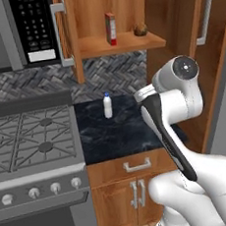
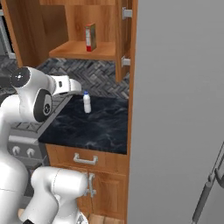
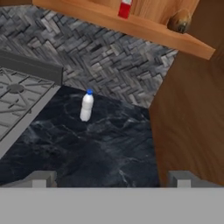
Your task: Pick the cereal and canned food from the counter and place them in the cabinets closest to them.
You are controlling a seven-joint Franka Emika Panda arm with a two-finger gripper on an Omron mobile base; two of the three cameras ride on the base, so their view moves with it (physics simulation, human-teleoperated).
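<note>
The open cabinet above the counter already holds the cereal, upright mid-shelf, which looks like the first delivery done; a small brown lump sits at the shelf's right end. Near the counter's back edge stands a white bottle. The gripper hangs spread and empty over bare stone.

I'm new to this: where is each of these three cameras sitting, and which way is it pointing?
Left base view: behind the arm's left, looking forward and down at the counter, stove and open cabinet; the white arm rises lower right.
Right base view: behind the arm's right, same counter; arm lower left.
Hand view: on the hand, looking down at the counter; open end effector tips at bottom.
All share the white bottle and the cereal on the shelf.
</note>
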